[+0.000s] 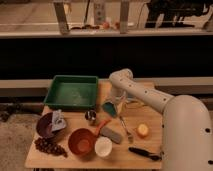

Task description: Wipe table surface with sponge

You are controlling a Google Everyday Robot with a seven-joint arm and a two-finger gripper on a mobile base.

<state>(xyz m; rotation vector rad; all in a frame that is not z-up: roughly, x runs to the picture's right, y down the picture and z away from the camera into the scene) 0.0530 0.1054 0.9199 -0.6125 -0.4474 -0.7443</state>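
Note:
The light tan wooden table surface fills the lower part of the camera view. The small teal-green sponge sits near the table's middle, just right of the green tray. My white arm reaches in from the lower right and bends down over it. My gripper is at the sponge, pinching it by the edge; the sponge pokes out to its left.
A green tray stands at the back left. An orange bowl, a white cup, a grey block, a purple bowl, grapes, a fork, an orange fruit and a black tool crowd the front.

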